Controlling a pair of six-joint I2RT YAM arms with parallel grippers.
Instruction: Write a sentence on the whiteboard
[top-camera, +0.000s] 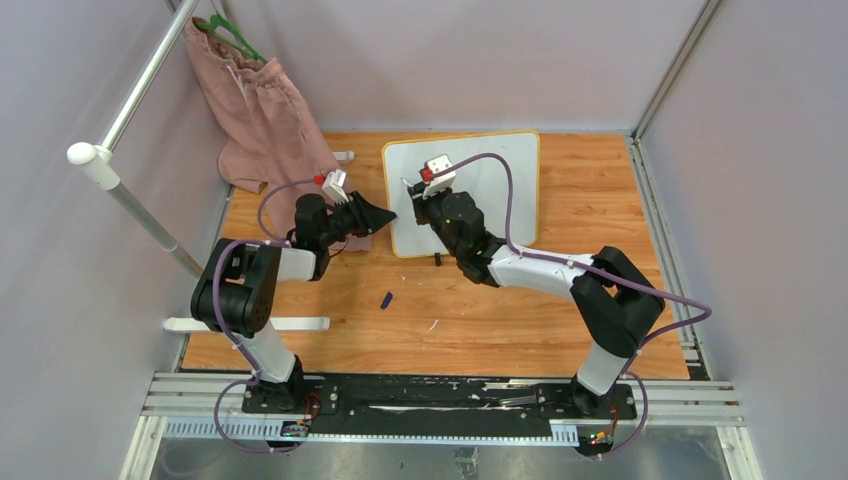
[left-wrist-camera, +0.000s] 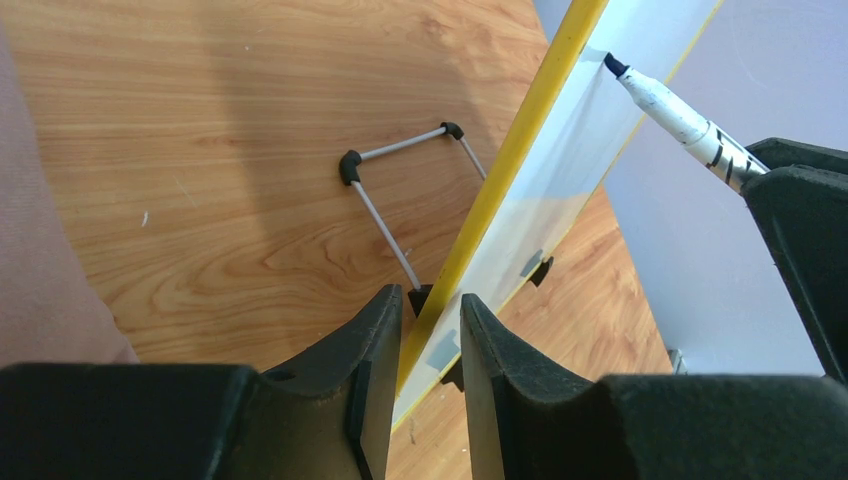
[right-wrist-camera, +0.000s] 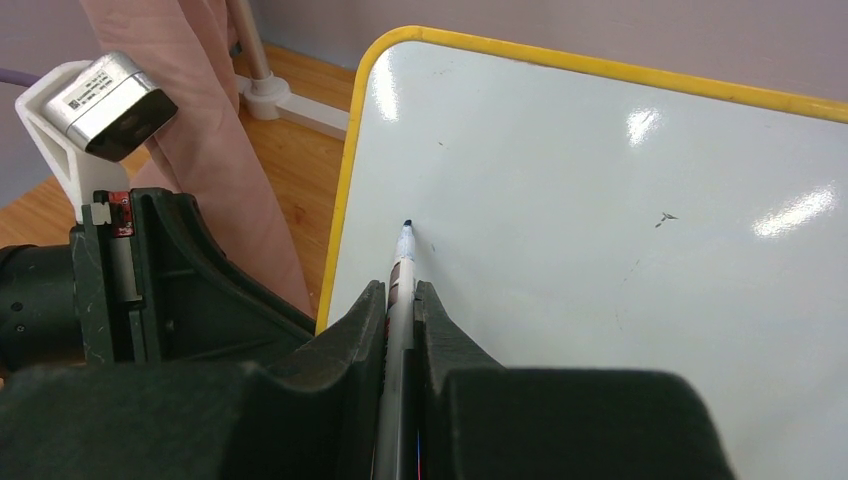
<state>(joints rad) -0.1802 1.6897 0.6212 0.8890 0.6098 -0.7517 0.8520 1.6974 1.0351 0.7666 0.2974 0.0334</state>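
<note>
Top external view: the whiteboard (top-camera: 525, 170) stands in the upper middle of the frame, with the left gripper (top-camera: 390, 213) at its left edge and the right gripper (top-camera: 413, 193) before its face. Left wrist view: the jaws pinch the board's yellow frame at bottom centre, and the marker (left-wrist-camera: 670, 110) slants in from the upper right. Right wrist view: the jaws clamp the marker, which points up-frame with its tip at the board's blank left side, so writing likely runs rightward.

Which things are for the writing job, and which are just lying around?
For the job: whiteboard, marker, left gripper gripping the board's edge, right gripper holding the marker.
Lying about: pink cloth, green hanger, small dark piece.
</note>
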